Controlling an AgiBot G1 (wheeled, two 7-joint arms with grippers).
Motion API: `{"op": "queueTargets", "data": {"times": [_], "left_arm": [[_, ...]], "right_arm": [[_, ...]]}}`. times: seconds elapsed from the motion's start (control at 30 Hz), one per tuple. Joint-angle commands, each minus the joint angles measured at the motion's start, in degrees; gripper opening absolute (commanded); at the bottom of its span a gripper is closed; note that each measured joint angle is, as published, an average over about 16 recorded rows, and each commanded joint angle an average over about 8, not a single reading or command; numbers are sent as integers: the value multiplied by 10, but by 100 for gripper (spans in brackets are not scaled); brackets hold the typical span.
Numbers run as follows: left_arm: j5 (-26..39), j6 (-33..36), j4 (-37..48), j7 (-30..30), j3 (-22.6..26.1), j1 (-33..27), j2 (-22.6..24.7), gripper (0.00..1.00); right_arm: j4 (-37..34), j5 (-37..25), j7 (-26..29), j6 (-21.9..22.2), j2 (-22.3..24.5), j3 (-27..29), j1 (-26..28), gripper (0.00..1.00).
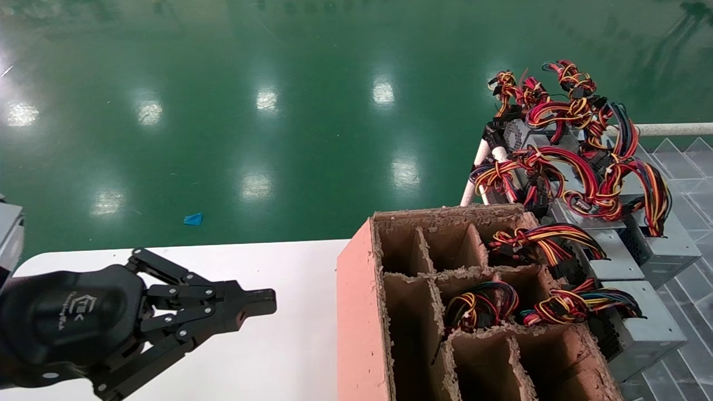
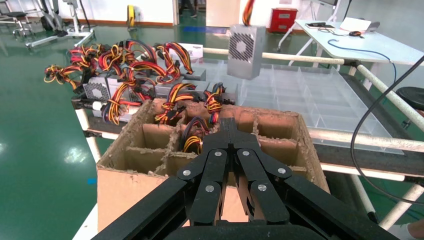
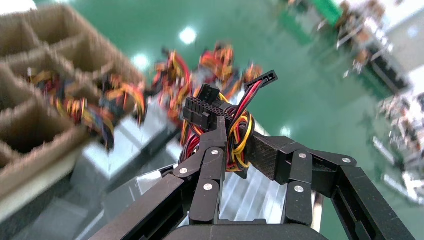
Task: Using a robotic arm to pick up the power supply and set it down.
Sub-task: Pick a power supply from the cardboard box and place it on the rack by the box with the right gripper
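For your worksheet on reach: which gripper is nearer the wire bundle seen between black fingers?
Right. The right gripper is clamped on the wire bundle; the left gripper hangs over the white table, apart.

A glossy green floor is stretching across the room, mirroring rows of ceiling lights as bright patches. A small blue scrap is lying on it near the white table. In the left wrist view, a white worktable is standing at the far side with a blue cable trailing over it, and a red cabinet is sitting against the pale wall beyond.
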Motion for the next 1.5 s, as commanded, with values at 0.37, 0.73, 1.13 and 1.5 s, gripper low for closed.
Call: {"op": "queueTargets", "data": {"times": [0.37, 0.73, 1.13, 1.5], "left_arm": [[0, 0, 0, 0, 0, 0, 0, 0], [0, 0, 0, 0, 0, 0, 0, 0], [0, 0, 0, 0, 0, 0, 0, 0], [0, 0, 0, 0, 0, 0, 0, 0]], "right_arm": [[-28, 22, -47, 28, 38, 62, -258, 0], [-41, 68, -57, 37, 45, 136, -357, 0], [-96, 79, -97, 52, 0, 121, -396, 0], [-208, 58, -165, 56, -70, 118, -412, 0]]}}
